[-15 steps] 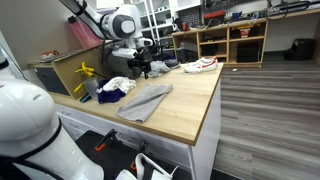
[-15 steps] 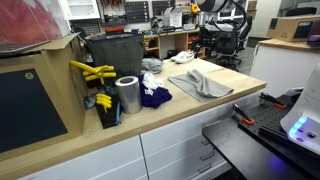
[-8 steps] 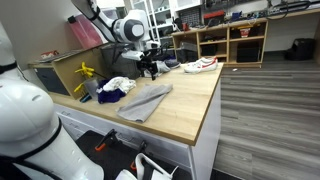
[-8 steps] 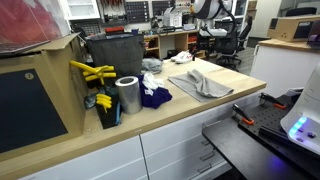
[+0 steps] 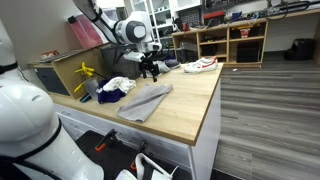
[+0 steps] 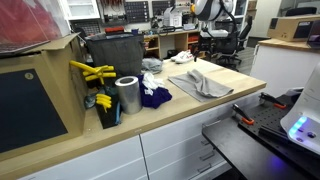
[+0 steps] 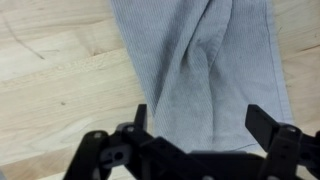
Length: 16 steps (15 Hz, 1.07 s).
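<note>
A crumpled grey cloth [image 5: 145, 102] [image 6: 203, 82] lies on the wooden worktop [image 5: 195, 105]. My gripper [image 5: 152, 71] hangs above the cloth's far end, apart from it. In the wrist view the gripper [image 7: 200, 125] stands open, its two black fingers [image 7: 262, 122] set wide, and the grey cloth [image 7: 200, 60] fills the space below and between them. Nothing is held. In an exterior view the gripper [image 6: 207, 43] is small and far off at the back of the worktop.
A white and red shoe [image 5: 200, 65] lies at the far end of the worktop. A blue cloth [image 5: 112, 93] and a white cloth [image 5: 119, 83] are heaped beside the grey one. A metal can [image 6: 127, 95], a black bin [image 6: 113, 55] and yellow tools [image 6: 92, 72] stand nearby.
The arm has shifted a little toward the shoe end of the worktop and lower over the grey cloth. The jaws have stayed open.
</note>
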Motion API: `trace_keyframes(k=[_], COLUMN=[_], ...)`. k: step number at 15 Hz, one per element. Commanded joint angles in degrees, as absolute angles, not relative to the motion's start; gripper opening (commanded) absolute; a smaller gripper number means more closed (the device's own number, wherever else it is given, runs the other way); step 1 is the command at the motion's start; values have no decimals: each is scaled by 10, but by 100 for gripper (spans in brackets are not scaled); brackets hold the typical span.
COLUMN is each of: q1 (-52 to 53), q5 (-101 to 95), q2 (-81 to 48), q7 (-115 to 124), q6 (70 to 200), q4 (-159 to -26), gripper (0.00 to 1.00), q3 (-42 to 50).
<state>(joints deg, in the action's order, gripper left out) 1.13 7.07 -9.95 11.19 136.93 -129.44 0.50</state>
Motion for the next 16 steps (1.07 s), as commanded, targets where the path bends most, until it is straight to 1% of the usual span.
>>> trace_keyframes(k=[1,4,8,16], q1=[15,28,53,78], q5=[66,58,48,26], q2=[-112,-141,-200,-322], q7=[170,224,277,295], q6=[1390,1407,1403,1382], q4=[-1289,-1264,-1198,-1067], gripper=[100,100,100,100], q3=[12,11,12,35])
